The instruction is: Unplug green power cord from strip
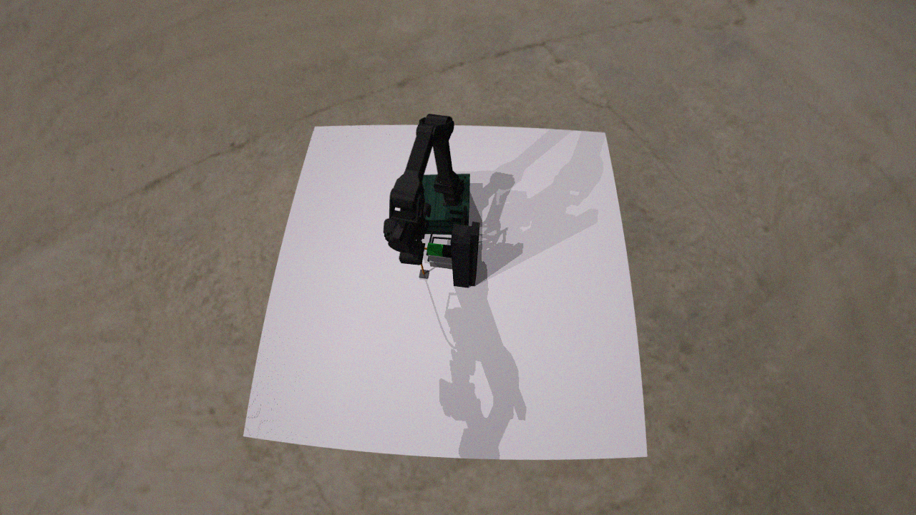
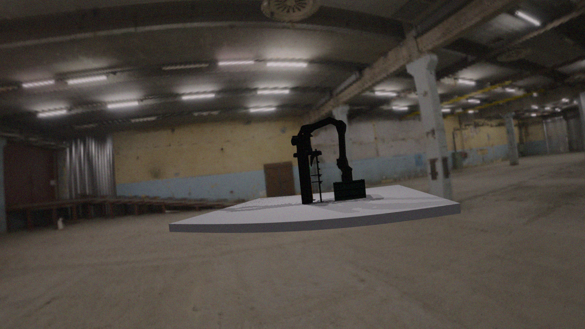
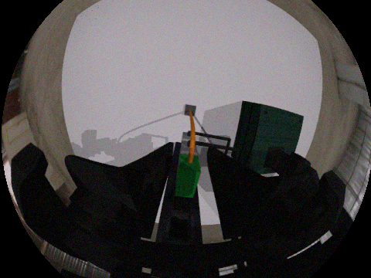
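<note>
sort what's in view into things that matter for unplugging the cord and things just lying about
Belongs to the job:
green plug
orange cord running from it
black upright power strip
gripper, open and holding nothing

Just there:
dark green box
small grey block at the cord's far end
white platform
</note>
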Robot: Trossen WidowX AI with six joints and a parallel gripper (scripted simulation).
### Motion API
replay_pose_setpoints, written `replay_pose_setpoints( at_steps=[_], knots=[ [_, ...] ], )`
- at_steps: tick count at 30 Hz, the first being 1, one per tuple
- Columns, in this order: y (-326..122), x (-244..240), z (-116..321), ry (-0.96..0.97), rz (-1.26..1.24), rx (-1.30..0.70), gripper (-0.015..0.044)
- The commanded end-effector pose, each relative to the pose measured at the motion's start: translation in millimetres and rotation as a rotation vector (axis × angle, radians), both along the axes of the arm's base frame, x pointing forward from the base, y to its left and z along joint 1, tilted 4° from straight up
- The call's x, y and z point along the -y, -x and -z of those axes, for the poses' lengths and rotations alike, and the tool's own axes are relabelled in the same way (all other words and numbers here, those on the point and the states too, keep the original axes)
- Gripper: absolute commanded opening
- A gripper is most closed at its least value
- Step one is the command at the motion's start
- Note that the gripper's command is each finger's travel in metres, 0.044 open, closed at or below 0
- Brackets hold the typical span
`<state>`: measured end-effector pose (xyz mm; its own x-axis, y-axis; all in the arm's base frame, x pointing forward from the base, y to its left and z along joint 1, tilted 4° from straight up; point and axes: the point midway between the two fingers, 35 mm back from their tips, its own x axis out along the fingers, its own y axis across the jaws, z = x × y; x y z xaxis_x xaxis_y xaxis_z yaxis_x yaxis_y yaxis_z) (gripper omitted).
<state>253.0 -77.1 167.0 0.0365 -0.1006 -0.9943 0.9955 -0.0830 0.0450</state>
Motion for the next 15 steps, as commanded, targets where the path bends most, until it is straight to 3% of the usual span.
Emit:
replay_pose_setpoints(
  at_steps=[1,15],
  knots=[
    [4,0,0,-0.018,0.036,-0.015,0.0160],
    [1,-13,2,-0.019,0.036,-0.014,0.0160]
  ],
)
